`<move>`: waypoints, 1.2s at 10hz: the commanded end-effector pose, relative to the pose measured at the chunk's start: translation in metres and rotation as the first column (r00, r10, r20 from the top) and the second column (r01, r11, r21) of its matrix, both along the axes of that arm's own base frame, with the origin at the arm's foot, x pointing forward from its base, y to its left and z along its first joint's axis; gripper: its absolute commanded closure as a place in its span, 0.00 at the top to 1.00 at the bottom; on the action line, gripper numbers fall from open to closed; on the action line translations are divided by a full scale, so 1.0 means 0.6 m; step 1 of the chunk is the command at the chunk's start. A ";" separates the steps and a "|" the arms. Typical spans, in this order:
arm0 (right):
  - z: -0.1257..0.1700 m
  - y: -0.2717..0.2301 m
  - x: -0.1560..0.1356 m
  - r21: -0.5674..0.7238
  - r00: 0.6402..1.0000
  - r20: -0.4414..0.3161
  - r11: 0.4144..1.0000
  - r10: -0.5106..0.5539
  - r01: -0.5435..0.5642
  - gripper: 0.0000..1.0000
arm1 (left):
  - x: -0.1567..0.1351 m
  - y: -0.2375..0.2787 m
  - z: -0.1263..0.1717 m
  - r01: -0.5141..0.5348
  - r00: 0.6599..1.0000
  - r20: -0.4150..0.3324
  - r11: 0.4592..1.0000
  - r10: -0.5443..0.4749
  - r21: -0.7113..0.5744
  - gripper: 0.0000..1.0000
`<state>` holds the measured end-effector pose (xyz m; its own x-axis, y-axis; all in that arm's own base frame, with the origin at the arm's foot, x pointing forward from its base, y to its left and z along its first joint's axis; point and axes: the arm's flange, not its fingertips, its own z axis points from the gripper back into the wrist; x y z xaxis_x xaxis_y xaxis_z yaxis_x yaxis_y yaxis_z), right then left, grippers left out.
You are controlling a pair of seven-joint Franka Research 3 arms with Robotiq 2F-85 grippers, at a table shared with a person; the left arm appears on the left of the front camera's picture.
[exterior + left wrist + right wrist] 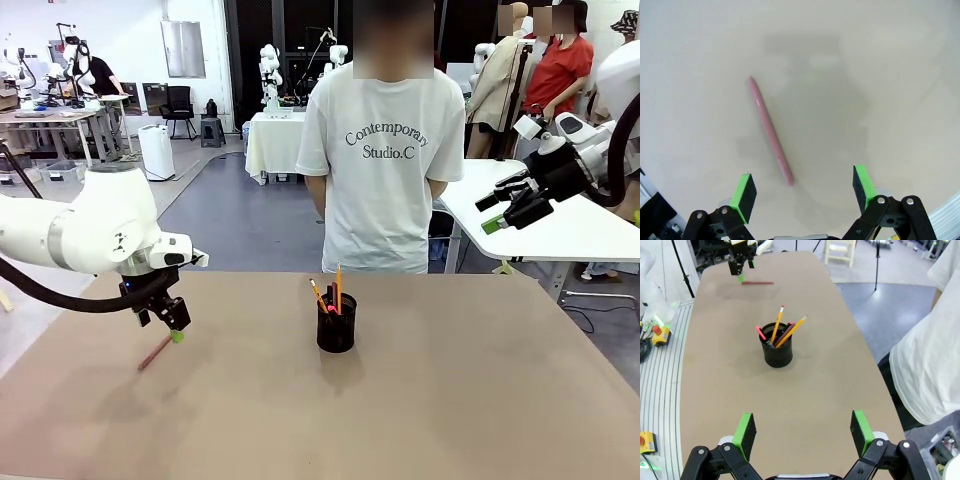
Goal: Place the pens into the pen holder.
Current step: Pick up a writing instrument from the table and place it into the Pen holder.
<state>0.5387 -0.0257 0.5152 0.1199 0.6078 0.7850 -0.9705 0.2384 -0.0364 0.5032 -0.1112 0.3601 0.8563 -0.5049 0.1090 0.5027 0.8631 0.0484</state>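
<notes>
A reddish-brown pencil (155, 352) lies flat on the tan table (480, 400) at the left. My left gripper (166, 324) hangs open just above its far end without touching it. In the left wrist view the pencil (771, 131) lies slanted ahead of the open gripper (804, 190), its near end between the green pads (745, 190). The black mesh pen holder (336, 324) stands upright mid-table with several pens in it, among them a yellow pencil (778, 322) and a red-ended marker (761, 333). My right gripper (492, 212) is raised off the table's right side, open and empty, looking down at the holder (777, 354).
A person in a white T-shirt (385, 160) stands at the far edge, behind the holder, no hands over the table. A white side table (570, 230) sits under the right arm. Bare tabletop surrounds the holder.
</notes>
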 end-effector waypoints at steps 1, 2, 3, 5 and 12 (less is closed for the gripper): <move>0.002 0.002 -0.006 -0.002 1.000 0.004 1.000 -0.004 0.004 1.00 | 0.020 0.010 -0.012 0.014 1.000 -0.006 0.999 -0.014 -0.041 1.00; 0.002 0.002 -0.006 -0.002 1.000 0.004 1.000 -0.004 0.004 1.00 | 0.025 0.011 -0.020 0.013 1.000 -0.019 0.999 -0.014 -0.044 1.00; 0.002 0.002 -0.006 -0.002 1.000 0.004 1.000 -0.004 0.004 1.00 | 0.031 0.012 -0.030 0.023 0.999 -0.025 0.999 -0.024 -0.044 1.00; 0.002 0.002 -0.006 -0.002 1.000 0.004 1.000 -0.004 0.004 1.00 | 0.040 0.011 -0.047 0.019 0.999 -0.042 0.999 -0.021 -0.049 1.00; 0.002 0.002 -0.006 -0.002 1.000 0.004 1.000 -0.004 0.004 1.00 | 0.058 0.025 -0.076 0.019 0.999 -0.034 0.998 -0.021 -0.059 1.00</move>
